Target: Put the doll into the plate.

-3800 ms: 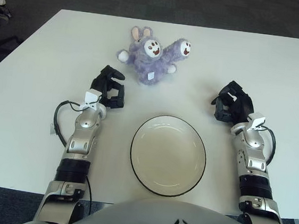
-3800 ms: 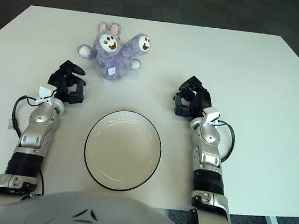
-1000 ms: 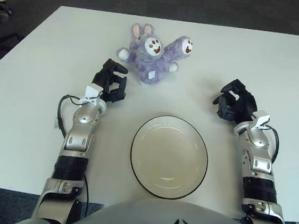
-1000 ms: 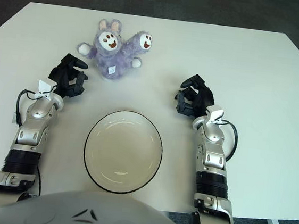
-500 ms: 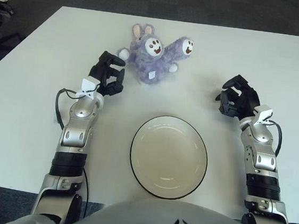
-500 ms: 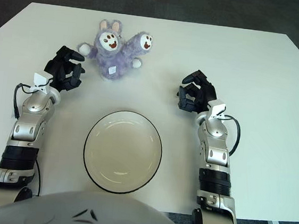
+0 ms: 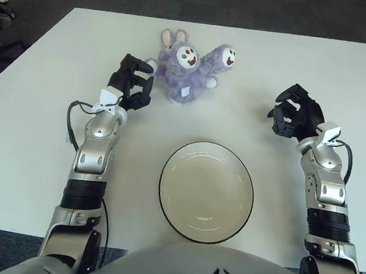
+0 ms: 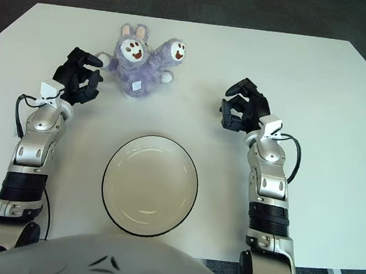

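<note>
Purple doll [image 7: 188, 72] near tabletop [image 7: 33, 128] far edge. Left hand [image 7: 132, 82] just beside it, fingers loosely curled, empty. Right hand [image 7: 297, 113] same, toward right edge. Plate [image 7: 207, 190] empty, near front edge.

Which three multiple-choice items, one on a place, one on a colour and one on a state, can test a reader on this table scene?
1. Where does the doll lie?
A. inside the plate
B. on the table beyond the plate
C. in the right hand

2. What colour is the doll's fur?
A. purple
B. green
C. orange

3. What is the state of the plate?
A. it holds the doll
B. it is upside down
C. it holds nothing

Answers: 1 B, it lies on the far part of the table, beside the left hand. 2 A, the fur shows purple. 3 C, only its bare inside shows. The right hand grasps nothing.
</note>
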